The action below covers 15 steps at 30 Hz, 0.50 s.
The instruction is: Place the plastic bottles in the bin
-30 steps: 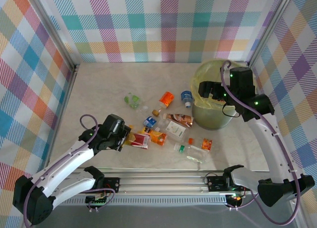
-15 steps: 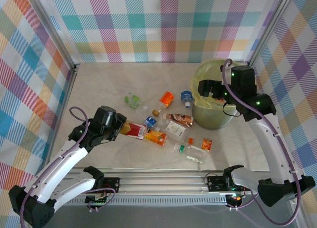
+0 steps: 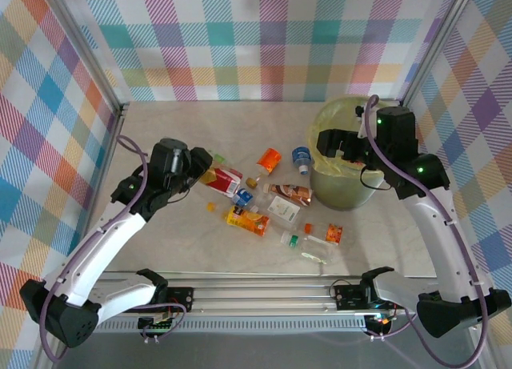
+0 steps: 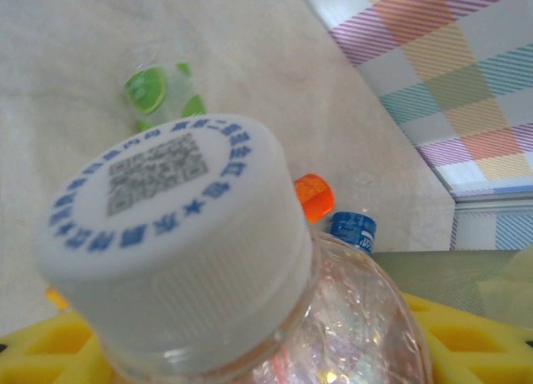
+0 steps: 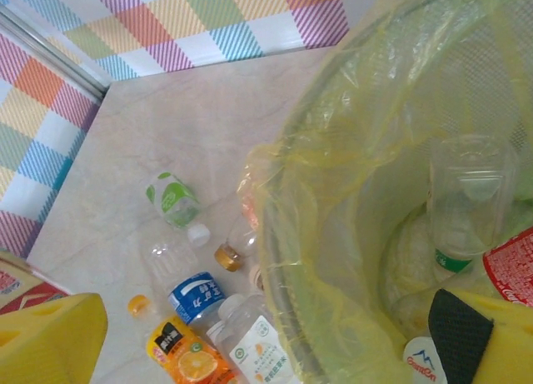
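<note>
My left gripper (image 3: pixel 200 174) is shut on a clear plastic bottle with a red label (image 3: pixel 226 179), held above the table left of the pile. In the left wrist view its white cap (image 4: pixel 179 234) looms large between my yellow fingers (image 4: pixel 470 334). My right gripper (image 3: pixel 332 141) hangs open over the left rim of the bin (image 3: pixel 346 191), with nothing between its fingers (image 5: pixel 46 338). The bag-lined bin (image 5: pixel 333 234) holds a clear bottle (image 5: pixel 466 201) and a red-labelled one (image 5: pixel 512 263). Several bottles lie on the table, among them an orange juice bottle (image 3: pixel 248 221) and a brown one (image 3: pixel 290 193).
Loose bottles spread from a green-labelled one (image 5: pixel 173 201) at the left to an orange one (image 3: pixel 333 234) near the bin's foot. A blue-labelled bottle (image 5: pixel 196 294) and a white-labelled one (image 5: pixel 258 342) lie close to the bin. Checked walls enclose the table; a metal rail (image 3: pixel 264 293) runs along the near edge.
My left arm has lifted the red-labelled bottle off the pile's near-left side and carried it towards the far side. The right gripper has stayed open over the bin.
</note>
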Tool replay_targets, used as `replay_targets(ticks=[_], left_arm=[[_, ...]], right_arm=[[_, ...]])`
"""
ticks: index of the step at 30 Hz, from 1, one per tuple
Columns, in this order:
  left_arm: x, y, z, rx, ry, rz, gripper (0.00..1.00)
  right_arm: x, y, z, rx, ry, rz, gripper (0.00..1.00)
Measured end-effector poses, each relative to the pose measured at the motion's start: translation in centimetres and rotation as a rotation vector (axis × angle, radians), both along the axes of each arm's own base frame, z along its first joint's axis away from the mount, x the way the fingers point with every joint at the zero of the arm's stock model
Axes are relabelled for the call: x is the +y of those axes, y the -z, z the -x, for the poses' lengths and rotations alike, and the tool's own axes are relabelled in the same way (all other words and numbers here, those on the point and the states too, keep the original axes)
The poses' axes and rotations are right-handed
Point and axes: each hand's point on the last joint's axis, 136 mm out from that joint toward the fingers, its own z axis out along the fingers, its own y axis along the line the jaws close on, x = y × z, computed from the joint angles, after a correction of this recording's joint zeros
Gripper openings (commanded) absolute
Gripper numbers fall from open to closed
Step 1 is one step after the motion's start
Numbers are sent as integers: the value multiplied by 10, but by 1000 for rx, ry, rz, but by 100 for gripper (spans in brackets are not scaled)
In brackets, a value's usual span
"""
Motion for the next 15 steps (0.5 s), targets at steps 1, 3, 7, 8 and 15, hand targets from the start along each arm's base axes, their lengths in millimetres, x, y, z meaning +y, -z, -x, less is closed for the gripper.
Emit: replay_targets(ticks=[1, 3, 7, 8, 15], left_arm=[[-2, -5, -4, -17, 10, -6, 39], [-6, -14, -11, -53, 33, -21, 39], [-15, -29, -27, -106, 81, -44, 38], [-18, -33, -32, -118, 97, -50, 38], [-46, -61, -58, -213, 235, -59, 38]], right_arm=[[1, -1, 1, 1, -5, -9, 100], [5, -4, 3, -2, -22, -31, 100], [14, -15, 5, -27, -60, -85, 100], [16, -18, 7, -33, -73, -99, 100], [36, -38, 15, -64, -178, -201, 100]])
